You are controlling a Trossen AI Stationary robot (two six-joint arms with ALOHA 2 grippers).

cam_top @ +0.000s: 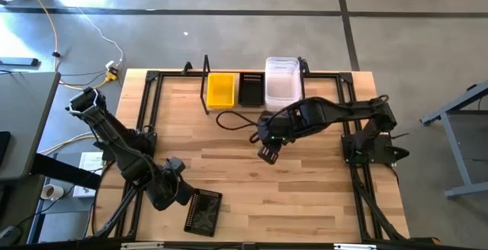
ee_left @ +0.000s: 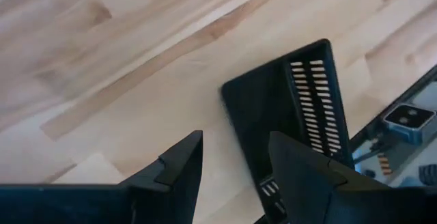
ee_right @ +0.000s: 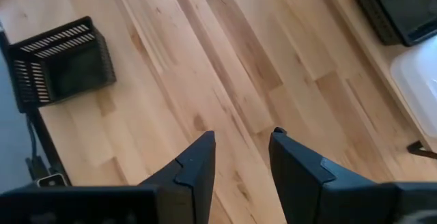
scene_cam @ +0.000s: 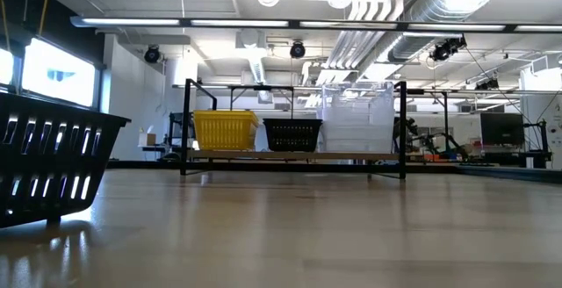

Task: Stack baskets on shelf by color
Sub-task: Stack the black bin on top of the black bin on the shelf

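The wooden bench carries the shelf along its far edge, a light plank in a black rod frame. On the shelf stand three stacks side by side: clear baskets at the right end, a black basket in the middle and a yellow basket at the left. One loose black perforated basket sits on the bench at the near left edge, well apart from the shelf.

The left gripper hangs just beside that loose basket, fingers parted and holding nothing. The right gripper hovers over bare bench near the shelf, also spread and empty.

The loose basket looks light and stiff, thin plastic with slotted walls that may flex a little under a pinch. Its rim is probably the best hold: one finger inside, one outside a wall, near the middle so it hangs level. Smooth plastic could slip.
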